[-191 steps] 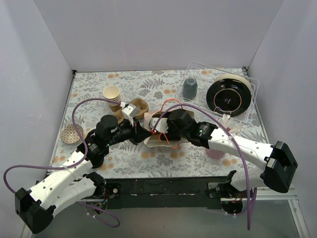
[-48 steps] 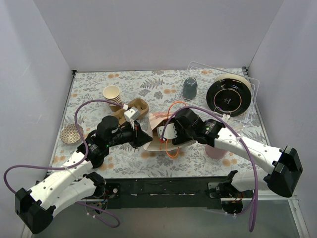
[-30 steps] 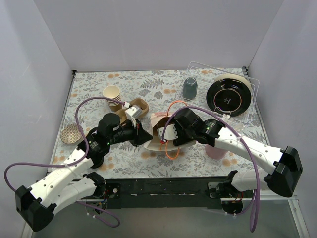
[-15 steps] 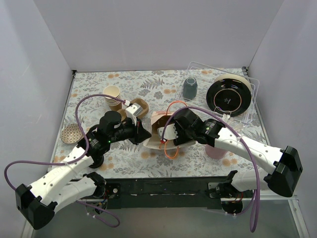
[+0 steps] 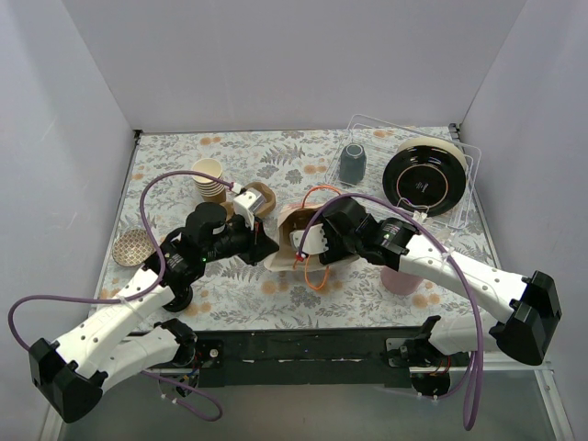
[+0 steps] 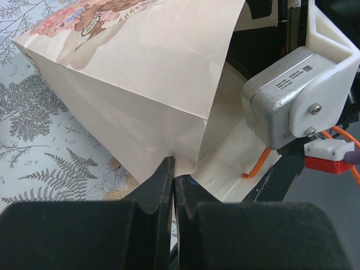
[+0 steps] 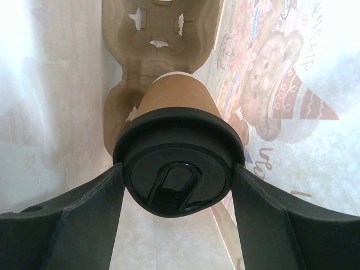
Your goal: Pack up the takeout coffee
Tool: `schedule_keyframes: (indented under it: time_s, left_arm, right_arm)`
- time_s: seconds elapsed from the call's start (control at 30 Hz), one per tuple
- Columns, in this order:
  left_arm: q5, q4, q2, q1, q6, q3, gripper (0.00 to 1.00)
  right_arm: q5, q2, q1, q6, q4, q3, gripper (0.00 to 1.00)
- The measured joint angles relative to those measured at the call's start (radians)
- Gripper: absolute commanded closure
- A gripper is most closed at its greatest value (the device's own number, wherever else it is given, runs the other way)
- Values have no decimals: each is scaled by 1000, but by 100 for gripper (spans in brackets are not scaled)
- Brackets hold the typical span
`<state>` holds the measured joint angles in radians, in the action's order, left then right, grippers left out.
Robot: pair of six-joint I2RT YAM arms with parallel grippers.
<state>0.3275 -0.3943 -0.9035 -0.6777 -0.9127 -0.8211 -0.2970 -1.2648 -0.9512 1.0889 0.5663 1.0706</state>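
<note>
**Gripping the coffee inside the held bag**

The left gripper (image 6: 171, 169) was pinched fully closed on the rim of the cream printed paper bag (image 6: 147, 67). Inside that bag, the right gripper (image 7: 179, 188) clasped the small kraft-brown paper cup with a round black plastic lid (image 7: 176, 107), jaws wide, 1 finger on each side of the lid. Deeper in the bag, the cup's base met the brown moulded-pulp cup carrier (image 7: 163, 34).
</note>
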Motion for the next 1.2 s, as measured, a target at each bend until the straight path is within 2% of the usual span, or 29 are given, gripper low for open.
schedule_keyframes:
  time_s: [0.4, 0.83, 1.2]
  left_arm:
    - [-62, -68, -19, 0, 24, -58, 100]
    - [-97, -99, -18, 0, 35, -65, 100]
    - [-113, -110, -22, 0, 48, -80, 100]
  right_arm:
    - [-71, -8, -35, 13, -2, 20, 73]
    - [-16, -8, -35, 5, -21, 20, 73]
    - [-88, -35, -35, -49, -10, 11, 73]
